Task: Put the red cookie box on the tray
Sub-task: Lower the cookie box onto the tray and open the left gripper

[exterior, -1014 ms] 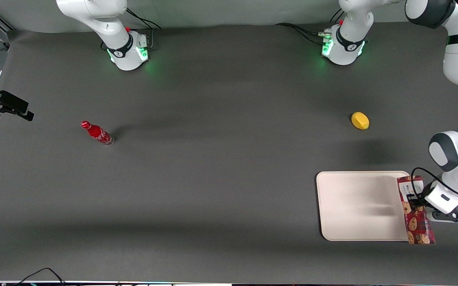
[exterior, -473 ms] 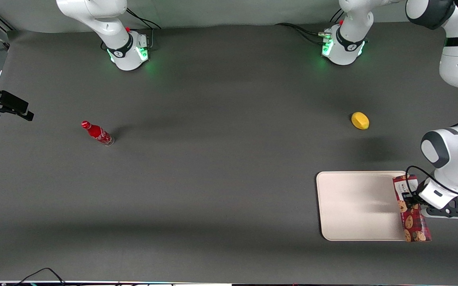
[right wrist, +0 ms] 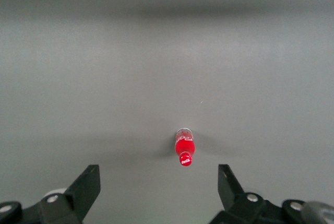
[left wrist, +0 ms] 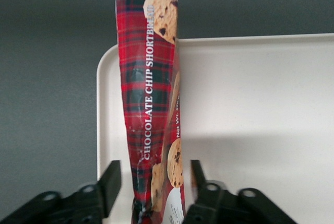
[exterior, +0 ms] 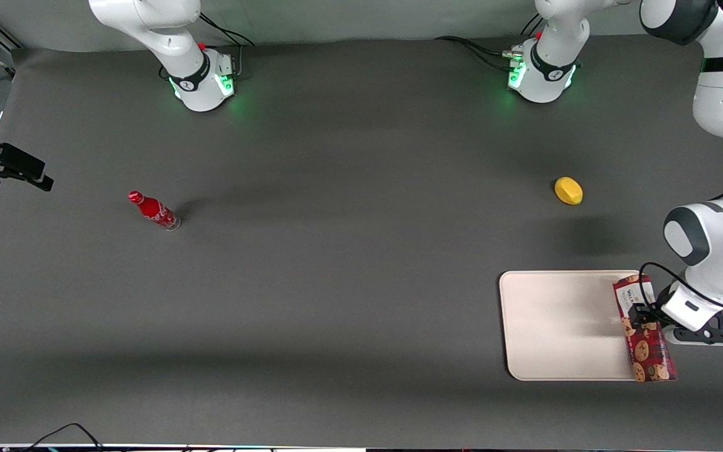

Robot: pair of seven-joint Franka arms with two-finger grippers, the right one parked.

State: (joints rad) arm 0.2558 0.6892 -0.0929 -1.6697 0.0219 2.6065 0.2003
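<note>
1. The tabletop point(exterior: 349, 282) is covered in a plain dark-grey matte sheet that fills almost the whole front view, with soft broad shadows across it.
2. A light-grey wall runs along the edge farthest from the front camera, and both arm bases point(exterior: 540, 75) stand there with green lights glowing and black cables trailing.
3. The tray point(exterior: 562, 326), cream-white with rounded corners and a low rim, lies flat toward the working arm's end of the tabletop, close to the front camera.
4. The red cookie box point(exterior: 644, 329), tartan-patterned with cookie pictures and a white label panel, lies lengthwise over the tray's short edge at the working arm's end, part above the tray and part past its rim.
5. In the left wrist view the red cookie box point(left wrist: 151, 104) reads "CHOCOLATE CHIP SHORTBREAD" and runs past the tray point(left wrist: 250, 104) corner over grey surface.
6. The tool point(exterior: 641, 316) is opening around the box, a black finger point(left wrist: 110, 182) at each side.
7. A yellow lemon point(exterior: 568, 190) lies farther from the front camera than the tray, well apart from it.
8. A small red bottle point(exterior: 154, 211) stands toward the parked arm's end.
</note>
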